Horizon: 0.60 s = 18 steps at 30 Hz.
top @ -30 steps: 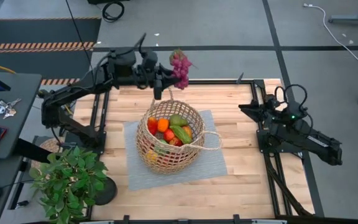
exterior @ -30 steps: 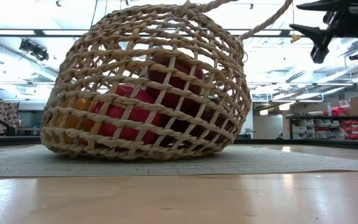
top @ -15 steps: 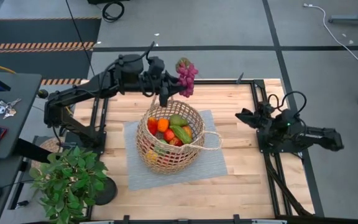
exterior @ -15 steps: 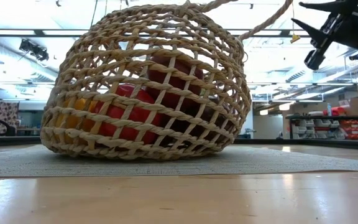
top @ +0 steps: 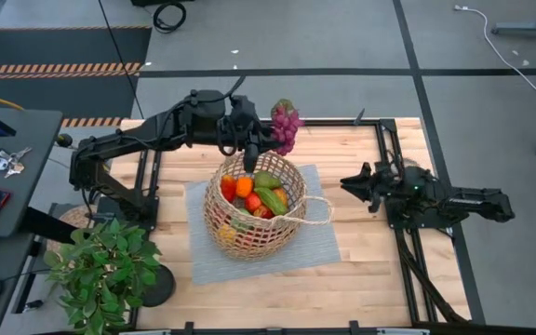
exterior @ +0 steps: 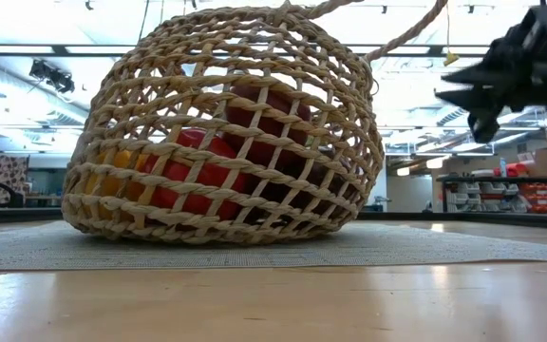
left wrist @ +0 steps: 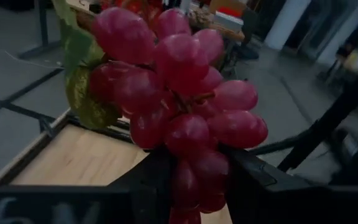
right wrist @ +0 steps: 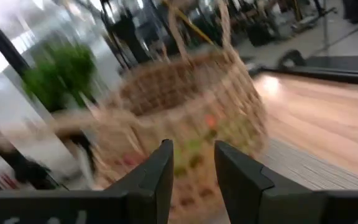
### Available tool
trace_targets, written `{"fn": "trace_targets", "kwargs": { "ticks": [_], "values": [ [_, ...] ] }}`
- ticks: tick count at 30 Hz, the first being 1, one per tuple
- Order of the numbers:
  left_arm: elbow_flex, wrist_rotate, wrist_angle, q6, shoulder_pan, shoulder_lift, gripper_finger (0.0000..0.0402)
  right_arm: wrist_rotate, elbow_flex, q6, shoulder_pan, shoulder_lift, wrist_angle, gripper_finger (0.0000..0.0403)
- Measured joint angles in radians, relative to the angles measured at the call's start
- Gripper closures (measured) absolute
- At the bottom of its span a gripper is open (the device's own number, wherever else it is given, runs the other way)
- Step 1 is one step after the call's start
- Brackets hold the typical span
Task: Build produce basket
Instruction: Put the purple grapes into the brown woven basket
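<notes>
Holding grape bunch [top: 285, 126] above basket [top: 254, 247] rim, left fingers [left wrist: 151, 180] clamped; right fingers [right wrist: 160, 171] partly open, empty.

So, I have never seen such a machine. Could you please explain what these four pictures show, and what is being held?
It is a robot with two dark arms at a wooden table. One picture looks down from above, one looks level across the table top, and two come from cameras on the wrists. On a grey mat stands a woven basket with toy fruit and vegetables inside. The left gripper holds a bunch of purple grapes above the basket's far rim. The right gripper is partly open, empty, beside the basket. A potted plant stands at the table's corner.
</notes>
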State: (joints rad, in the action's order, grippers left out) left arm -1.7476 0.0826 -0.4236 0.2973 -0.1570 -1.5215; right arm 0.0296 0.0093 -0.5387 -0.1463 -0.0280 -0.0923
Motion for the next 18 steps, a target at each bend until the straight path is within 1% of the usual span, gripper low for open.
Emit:
{"fn": "trace_targets", "kwargs": {
  "ticks": [3,6,11,18],
  "values": [
    [0.001,-0.001,-0.004,-0.119,0.008,-0.003,0.0285,-0.019,0.0,0.107,0.0,-0.002,0.086,0.0281],
    [0.0,-0.001,-0.021,-0.306,0.017,-0.005,0.0285,-0.037,0.0,0.179,0.0,-0.018,0.067,0.0281],
    [0.0,-0.01,-0.082,-0.656,0.034,-0.007,0.0285,-0.035,0.0,0.198,0.0,-0.02,0.065,0.0281],
    [0.0,-0.259,-0.136,-0.989,0.101,-0.007,0.0285,-0.033,0.0,0.198,0.0,-0.02,0.064,0.0281]
  ]
}}
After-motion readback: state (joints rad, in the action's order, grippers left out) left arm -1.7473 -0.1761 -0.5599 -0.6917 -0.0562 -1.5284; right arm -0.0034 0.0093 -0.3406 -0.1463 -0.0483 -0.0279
